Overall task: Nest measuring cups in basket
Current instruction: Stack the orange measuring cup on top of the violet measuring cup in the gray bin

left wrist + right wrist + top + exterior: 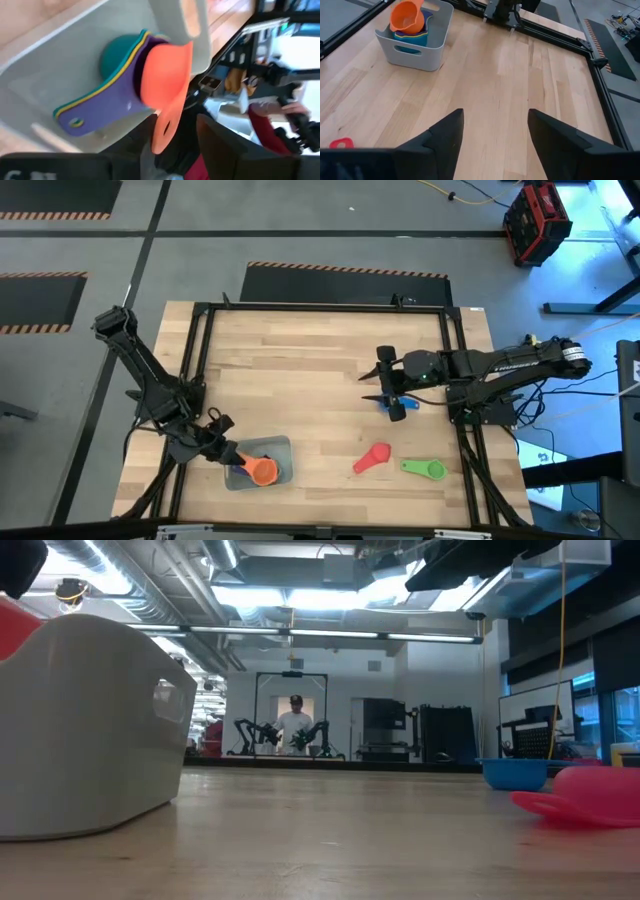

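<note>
Currently mid-task: stack partly built, three cups not yet in.

Basket (272, 448) sits at the table's 7 o'clock edge. Inside it, per the left wrist view: teal cup (112, 52) at the bottom, yellow cup (116, 75) showing only as a thin rim, purple cup (107, 110) over that, orange cup (165, 75) on top. Orange looks tilted, handle hanging over the basket wall, so it reads as not fully seated.

Left gripper (222, 448) is at the basket's 9 o'clock side, touching or just beside the orange cup's handle. Its fingers are opening, letting go of the handle.

Right gripper (385, 383) hovers at roughly 3 o'clock on the table, fingers (445, 135) spread wide, nothing between them. Blue cup (397, 406) lies just beside it on the 5 o'clock side. Pink cup (373, 458) and green cup (425, 469) lie near the front edge around 5 o'clock, apart from each other and well apart from the basket.

My read of the step: left arm is finishing the orange placement, right arm is holding still, waiting.

Next move calls for:
- right gripper to descend over the blue handle and close on it
- left arm clear of the basket before blue comes over
- orange seated level first, else blue may sit crooked.
</note>
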You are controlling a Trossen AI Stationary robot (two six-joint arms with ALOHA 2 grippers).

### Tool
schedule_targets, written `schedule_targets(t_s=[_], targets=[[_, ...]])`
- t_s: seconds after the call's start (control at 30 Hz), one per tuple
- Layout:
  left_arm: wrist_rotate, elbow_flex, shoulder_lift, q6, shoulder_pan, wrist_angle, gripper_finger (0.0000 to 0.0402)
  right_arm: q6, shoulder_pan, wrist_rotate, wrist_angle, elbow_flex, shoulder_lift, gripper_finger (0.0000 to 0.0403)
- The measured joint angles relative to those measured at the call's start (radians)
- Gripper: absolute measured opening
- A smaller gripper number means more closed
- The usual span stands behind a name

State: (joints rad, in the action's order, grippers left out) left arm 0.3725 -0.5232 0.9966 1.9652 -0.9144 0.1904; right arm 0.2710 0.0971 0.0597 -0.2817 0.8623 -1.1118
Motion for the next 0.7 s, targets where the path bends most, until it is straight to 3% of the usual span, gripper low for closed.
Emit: schedule_targets(t_s=[0.47, 0.7], targets=[[-0.279, 0.0, 0.0, 0.0, 0.052, 0.013, 0.0154, 0.0, 0.0, 0.0, 0.0, 0.0, 0.0, 0.0226], [-0.366, 0.0, 0.0, 0.018, 0.052, 0.012, 0.0153, -0.006, 0.0, -0.001, 0.0, 0.0, 0.0, 0.0233]])
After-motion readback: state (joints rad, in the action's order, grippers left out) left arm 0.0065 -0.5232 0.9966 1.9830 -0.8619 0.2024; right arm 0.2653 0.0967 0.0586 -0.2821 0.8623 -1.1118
